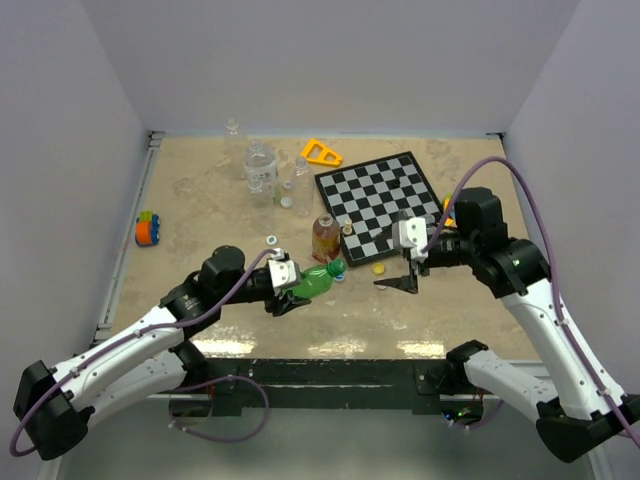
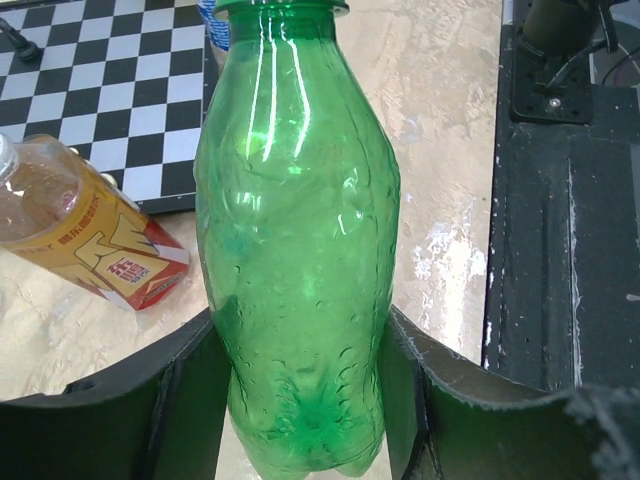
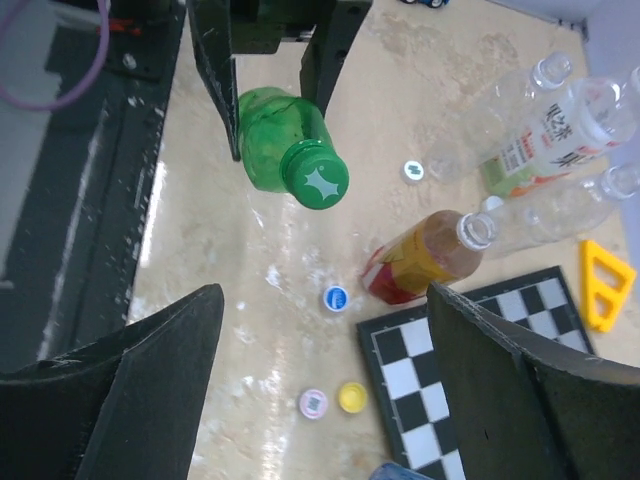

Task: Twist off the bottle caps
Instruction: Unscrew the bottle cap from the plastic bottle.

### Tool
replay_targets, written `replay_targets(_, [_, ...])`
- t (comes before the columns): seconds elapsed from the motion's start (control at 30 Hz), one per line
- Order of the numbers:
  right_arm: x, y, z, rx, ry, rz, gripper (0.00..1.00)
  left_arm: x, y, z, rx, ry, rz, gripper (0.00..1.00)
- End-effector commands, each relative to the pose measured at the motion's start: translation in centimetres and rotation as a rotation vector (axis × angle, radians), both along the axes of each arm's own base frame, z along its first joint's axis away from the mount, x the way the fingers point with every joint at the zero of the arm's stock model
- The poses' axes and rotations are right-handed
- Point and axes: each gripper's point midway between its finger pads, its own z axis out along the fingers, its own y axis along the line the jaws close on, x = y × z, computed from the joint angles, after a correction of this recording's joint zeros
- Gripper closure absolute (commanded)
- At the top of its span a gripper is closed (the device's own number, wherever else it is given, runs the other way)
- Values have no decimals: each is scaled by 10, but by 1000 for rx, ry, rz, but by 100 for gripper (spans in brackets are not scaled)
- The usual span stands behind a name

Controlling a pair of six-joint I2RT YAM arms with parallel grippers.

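Note:
My left gripper (image 1: 290,290) (image 2: 300,385) is shut on the base of the green bottle (image 1: 315,283) (image 2: 300,230) (image 3: 272,135), which it holds on its side above the table. The green cap (image 3: 318,182) sits on the bottle's neck and faces my right gripper (image 1: 405,272) (image 3: 325,300). That gripper is open and holds nothing, a little way off from the cap. On the table lie a blue cap (image 3: 336,297), a yellow cap (image 1: 379,267) (image 3: 351,397), a pinkish cap (image 3: 313,403) and a white cap (image 1: 272,240) (image 3: 413,171). The amber bottle (image 1: 324,237) (image 2: 85,235) (image 3: 425,255) stands with an open neck.
A chessboard (image 1: 380,200) (image 3: 470,350) lies right of centre, under my right arm. Clear bottles (image 1: 260,170) (image 3: 560,130) stand at the back, with an orange triangle (image 1: 320,153) beside them. A small coloured toy (image 1: 148,230) sits at the left edge.

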Motion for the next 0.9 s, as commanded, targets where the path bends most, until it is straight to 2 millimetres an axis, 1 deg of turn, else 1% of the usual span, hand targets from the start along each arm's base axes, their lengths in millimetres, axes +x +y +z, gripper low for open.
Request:
replay_targets(0.0, [3,15,20,119,243,-35,14,8,1,14,-55,-26,55,100])
replay_targets(0.03, [5,16,20,117,259,-39,14,8,1,15,-58,-20,63,100])
replay_targets(0.07, [8,17,19,118,282,-51,14,11,-1,21,-82,-39,70,100])
replay_targets(0.1, [10,18,18,117,304,-59,14,12,0,23,-87,-36,80,100])
replay_targets(0.23, [24,21,11,92,346,-92,14,15,1,24,-96,-31,106,100])
replay_targets(0.37, [32,21,3,55,367,-111,15,17,2,24,-97,-33,119,100])
replay_targets(0.87, [41,22,-5,29,400,-137,16,19,2,20,-91,-28,133,100])
